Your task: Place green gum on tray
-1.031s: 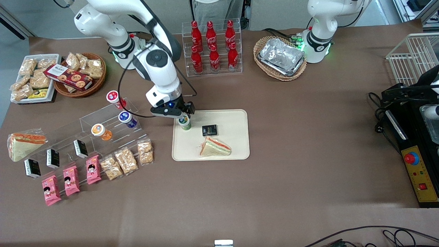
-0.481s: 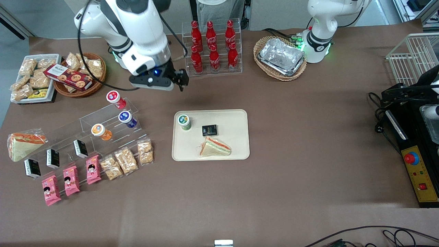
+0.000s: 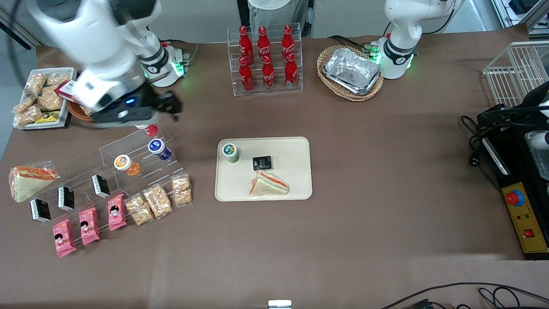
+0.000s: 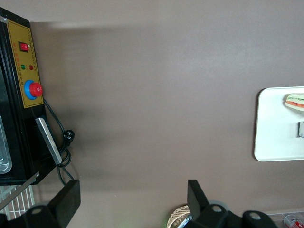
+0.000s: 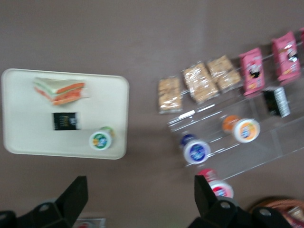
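The green gum [image 3: 230,152], a small green bottle with a white lid, stands upright on the cream tray [image 3: 296,180], at the tray's corner nearest the working arm and farthest from the front camera. It also shows in the right wrist view [image 5: 100,139] on the tray [image 5: 19,137]. My gripper [image 3: 169,107] is open and empty, raised high above the table, well away from the tray toward the working arm's end, over the clear acrylic rack. In the right wrist view the gripper [image 5: 141,202] has its fingers [image 5: 76,194] wide apart with nothing between them.
On the tray lie a wrapped sandwich [image 3: 269,184] and a small black packet [image 3: 262,162]. The clear rack [image 3: 107,159] holds red [image 3: 148,128], blue [image 3: 158,148] and orange [image 3: 125,165] bottles. Snack packets [image 3: 158,199], cola bottles [image 3: 266,60] and a basket of foil trays [image 3: 351,71] stand around.
My gripper let go of the green gum on the tray, rose, and swung away toward the working arm's end of the table. The gum stays upright on the tray.
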